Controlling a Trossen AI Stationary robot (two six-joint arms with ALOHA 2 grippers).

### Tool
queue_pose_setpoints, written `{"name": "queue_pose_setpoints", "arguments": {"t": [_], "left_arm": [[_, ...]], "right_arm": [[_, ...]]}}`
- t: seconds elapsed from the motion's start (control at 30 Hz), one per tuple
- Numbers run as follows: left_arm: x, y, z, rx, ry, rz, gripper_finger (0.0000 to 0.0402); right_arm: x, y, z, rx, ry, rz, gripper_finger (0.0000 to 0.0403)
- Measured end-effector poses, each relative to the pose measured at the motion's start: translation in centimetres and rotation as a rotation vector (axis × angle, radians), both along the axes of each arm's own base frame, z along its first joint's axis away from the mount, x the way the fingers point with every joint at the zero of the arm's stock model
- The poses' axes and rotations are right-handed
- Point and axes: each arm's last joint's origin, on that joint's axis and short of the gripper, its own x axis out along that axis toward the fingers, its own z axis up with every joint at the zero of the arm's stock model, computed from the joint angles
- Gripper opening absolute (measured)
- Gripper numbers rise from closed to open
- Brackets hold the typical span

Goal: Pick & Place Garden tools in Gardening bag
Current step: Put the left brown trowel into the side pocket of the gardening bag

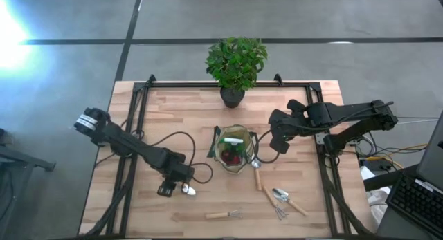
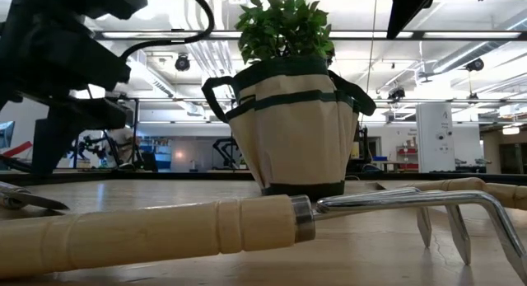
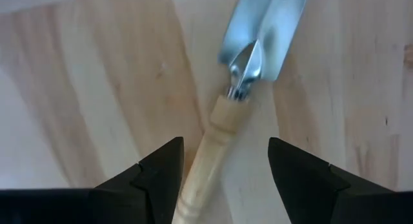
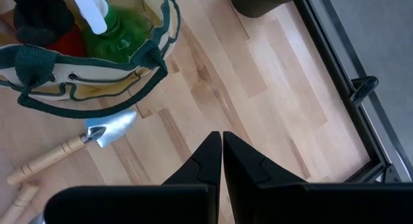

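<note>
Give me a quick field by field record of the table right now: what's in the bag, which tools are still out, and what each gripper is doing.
bag: gardening bag mid-table, upright, mouth open
in bag: green spray bottle and a red item
left gripper: left gripper open, fingers either side of a trowel's wooden handle, not closed on it
right gripper: right gripper shut, holding nothing, above bare wood right of the bag
tools still out: small trowel beside the bag, hand rake near the front edge, more tools front right
plant: potted plant at the back edge
</note>
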Motion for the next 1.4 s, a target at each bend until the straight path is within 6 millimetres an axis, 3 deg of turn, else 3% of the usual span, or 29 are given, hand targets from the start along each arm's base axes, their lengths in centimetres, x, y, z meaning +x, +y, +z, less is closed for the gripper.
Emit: {"name": "queue_pose_setpoints", "arguments": {"t": [0.37,0.8,1.0,1.33,1.4], "left_arm": [[0.6,-0.7,-1.6,0.035,-0.004,-0.123,0.0227],[1.1,-0.8,-2.0,0.068,-0.060,-0.197,0.0222],[1.3,-0.9,-2.6,0.084,-0.055,-0.214,0.0180],[1.4,-0.9,-3.1,0.095,-0.042,-0.212,0.0073],[1.4,-0.9,-3.1,0.093,-0.041,-0.212,0.0068]], "right_arm": [[0.0,0.0,0.0,0.000,-0.001,0.000,0.0008],[0.0,0.0,0.0,0.000,-0.001,0.000,0.0008],[0.0,0.0,0.0,0.000,-0.001,0.000,0.0008],[0.0,0.0,0.0,0.000,0.000,0.000,0.0008],[0.0,0.0,0.0,0.000,0.000,0.000,0.0008]]}}
